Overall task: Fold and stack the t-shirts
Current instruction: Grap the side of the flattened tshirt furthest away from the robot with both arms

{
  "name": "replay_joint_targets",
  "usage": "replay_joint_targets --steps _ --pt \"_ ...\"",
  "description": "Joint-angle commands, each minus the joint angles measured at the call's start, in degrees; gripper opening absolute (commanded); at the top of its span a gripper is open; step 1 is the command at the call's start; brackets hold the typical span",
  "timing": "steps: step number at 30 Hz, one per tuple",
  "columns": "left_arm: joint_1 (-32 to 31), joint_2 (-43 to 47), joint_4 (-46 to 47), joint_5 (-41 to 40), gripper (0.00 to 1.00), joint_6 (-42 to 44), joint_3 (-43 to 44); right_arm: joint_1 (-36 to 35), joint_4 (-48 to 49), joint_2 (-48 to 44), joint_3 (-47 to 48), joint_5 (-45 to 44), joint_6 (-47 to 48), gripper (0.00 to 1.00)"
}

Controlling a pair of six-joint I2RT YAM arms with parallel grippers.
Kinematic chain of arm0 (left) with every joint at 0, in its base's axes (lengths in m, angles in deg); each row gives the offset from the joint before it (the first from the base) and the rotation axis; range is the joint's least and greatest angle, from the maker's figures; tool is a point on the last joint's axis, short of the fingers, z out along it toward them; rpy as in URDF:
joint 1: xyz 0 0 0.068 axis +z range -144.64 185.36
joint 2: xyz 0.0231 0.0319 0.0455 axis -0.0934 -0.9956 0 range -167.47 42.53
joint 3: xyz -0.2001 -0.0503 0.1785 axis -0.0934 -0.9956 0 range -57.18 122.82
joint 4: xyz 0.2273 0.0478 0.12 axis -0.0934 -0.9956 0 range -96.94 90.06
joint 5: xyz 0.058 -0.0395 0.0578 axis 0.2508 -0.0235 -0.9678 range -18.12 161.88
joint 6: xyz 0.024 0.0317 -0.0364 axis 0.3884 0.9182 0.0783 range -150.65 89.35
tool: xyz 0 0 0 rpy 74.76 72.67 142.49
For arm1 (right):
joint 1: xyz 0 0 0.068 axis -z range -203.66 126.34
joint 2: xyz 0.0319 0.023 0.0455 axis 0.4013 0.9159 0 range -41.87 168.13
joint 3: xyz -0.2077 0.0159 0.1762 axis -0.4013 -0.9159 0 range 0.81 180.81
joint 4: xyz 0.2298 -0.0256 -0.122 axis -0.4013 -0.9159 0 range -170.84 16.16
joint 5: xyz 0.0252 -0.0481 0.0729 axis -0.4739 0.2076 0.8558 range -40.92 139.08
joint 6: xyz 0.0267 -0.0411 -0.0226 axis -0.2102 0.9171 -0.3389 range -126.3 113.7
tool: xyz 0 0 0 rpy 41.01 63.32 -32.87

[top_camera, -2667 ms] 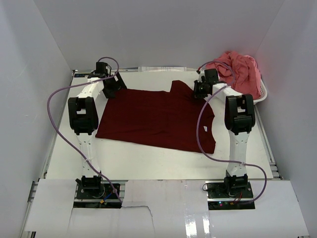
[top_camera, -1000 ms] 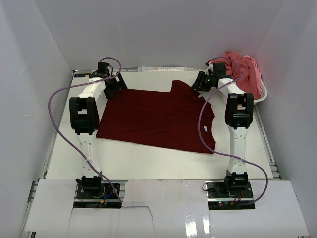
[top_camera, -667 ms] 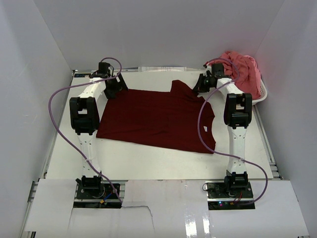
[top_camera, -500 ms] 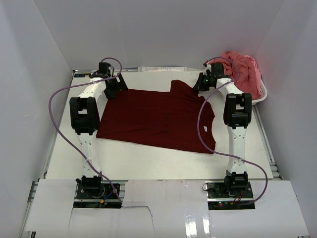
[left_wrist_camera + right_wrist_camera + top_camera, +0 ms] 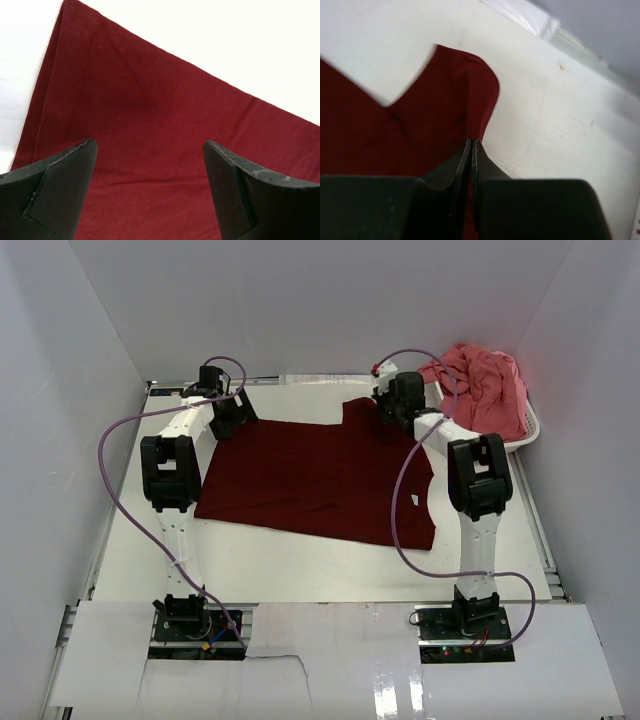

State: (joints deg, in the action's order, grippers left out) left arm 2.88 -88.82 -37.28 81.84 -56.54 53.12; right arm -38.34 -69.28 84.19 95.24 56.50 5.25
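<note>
The dark maroon t-shirt [image 5: 310, 475] lies spread flat on the white table, its sleeve toward the back. My left gripper [image 5: 228, 415] hovers over the shirt's far left corner. In the left wrist view it [image 5: 150, 170] is open wide, with maroon cloth [image 5: 150, 115] flat beneath it. My right gripper [image 5: 385, 412] is at the far sleeve. In the right wrist view it [image 5: 471, 145] is shut on the edge of the maroon sleeve [image 5: 435, 115]. The coral pink t-shirt [image 5: 485, 385] is bunched in the basket at the back right.
The white plastic basket [image 5: 527, 432] stands at the back right corner against the wall. Grey walls close in the table on three sides. Purple cables loop from both arms over the table. A strip of clear tape [image 5: 530, 15] runs along the table's far edge.
My right gripper has risen a little at the maroon shirt's far sleeve and is shut there. The left arm has not moved.
</note>
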Motion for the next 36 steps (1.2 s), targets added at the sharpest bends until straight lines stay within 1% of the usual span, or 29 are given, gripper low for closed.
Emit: replay_joint_targets --steps 1,2,3,4,6,7,8,10,11,12,15,16,18,20,21,22,23,24,26,27,28,29,30,31,33,36 --pt "-0.24 4.52 -0.01 -0.2 0.98 0.75 1.23 -6.05 22.57 -11.07 -15.08 -11.08 14.88 0.08" --pt "-0.33 4.52 -0.01 -0.2 0.98 0.75 1.15 -6.94 26.69 -12.23 -17.77 -12.07 18.3 0.08" --pt "-0.24 4.61 0.08 -0.2 0.98 0.75 1.06 -7.73 27.51 -13.29 -19.79 -13.12 19.72 0.08" --pt "-0.33 4.61 -0.01 -0.2 0.98 0.75 1.06 -9.3 27.61 -14.86 -22.68 -15.13 20.96 0.08" --pt "-0.33 4.61 0.08 -0.11 0.98 0.58 1.06 -10.72 25.25 -16.1 -24.64 -16.55 23.94 0.09" --pt "-0.33 4.61 0.08 -0.11 0.98 0.66 0.97 -11.94 23.85 -16.63 -25.6 -18.56 24.39 0.13" --pt "-0.42 4.61 -0.01 -0.03 0.98 0.58 0.97 -12.48 22.18 -16.72 -25.7 -19.97 24.57 0.18" --pt "-0.42 4.61 0.08 0.06 0.98 0.66 0.97 -12.92 15.86 -16.29 -24.57 -23.75 21.95 0.4" --pt "-0.59 4.61 0.08 0.06 0.98 0.66 0.88 -13.01 12.88 -15.5 -21.86 -23.85 20.37 0.53" --pt "-0.68 4.61 0.08 0.06 0.98 0.66 0.88 -12.83 8.67 -15.41 -20.97 -23.59 19.13 0.72" --pt "-0.95 4.7 -0.1 -0.02 0.98 0.66 0.79 -12.22 8.36 -17.77 -21.75 -18.95 15.36 0.92" --pt "-0.95 4.7 -0.01 -0.2 0.98 0.75 0.79 -11.87 7.93 -18.74 -21.57 -15.98 12.82 0.92" --pt "-0.95 4.79 -0.19 -0.37 0.98 0.75 0.79 -10.64 6.96 -19.27 -19.82 -13.06 10.17 0.94" --pt "-1.03 4.87 -0.19 -0.64 0.98 0.93 0.79 -9.32 2.67 -17.79 -16.76 -9.98 6.23 0.93" --pt "-1.03 4.87 -0.19 -0.81 0.98 1.02 0.97 -8.71 0.39 -15.34 -12.04 -8.14 5.42 0.92" --pt "-1.03 4.96 -0.27 -0.82 0.98 1.02 0.97 -8.44 -1.81 -13.84 -9.56 -8.04 4.63 0.91" --pt "-1.03 4.88 -0.36 -0.99 0.98 1.02 1.06 -8.18 -6.7 -12.34 -7.01 -6.12 2.97 0.91" --pt "-1.03 4.7 -0.45 -0.99 0.98 1.02 1.14 -7.83 -8.76 -10.68 -1.85 -5.15 1.99 0.89" --pt "-0.95 4.61 -0.54 -1.17 0.98 0.84 1.41 -6.42 -14.45 -5.75 3.36 -1.37 -0.55 0.87" --pt "-0.95 4.61 -0.63 -1.34 0.98 0.67 1.41 -5.63 -16.14 -4.08 5.91 0.73 -4.13 0.85" --pt "-0.86 4.61 -0.71 -1.34 0.98 0.49 1.41 -3.89 -17.99 -0.5 11.07 7.02 -6.0 0.85" --pt "-0.77 4.61 -0.54 -1.17 0.98 0.23 1.41 -3.0 -20.09 1.54 14.26 10.13 -7.84 0.84" --pt "-0.08 4.52 -0.54 0.23 0.98 -0.64 1.32 -2.38 -24.9 3.65 17.51 12.42 -10.91 0.81" --pt "0.45 4.35 -0.54 0.94 0.98 -1.18 1.15 -1.42 -26.69 6.8 22.15 15.66 -12.33 0.78" --pt "1.6 4.35 -0.54 1.99 0.98 -2.14 0.97 -0.88 -28.2 7.88 23.08 17.8 -15.84 0.7" --pt "2.39 4.61 -0.54 2.09 0.98 -2.5 0.88 -0.53 -28.29 6.48 19.13 18.16 -17.52 0.67"
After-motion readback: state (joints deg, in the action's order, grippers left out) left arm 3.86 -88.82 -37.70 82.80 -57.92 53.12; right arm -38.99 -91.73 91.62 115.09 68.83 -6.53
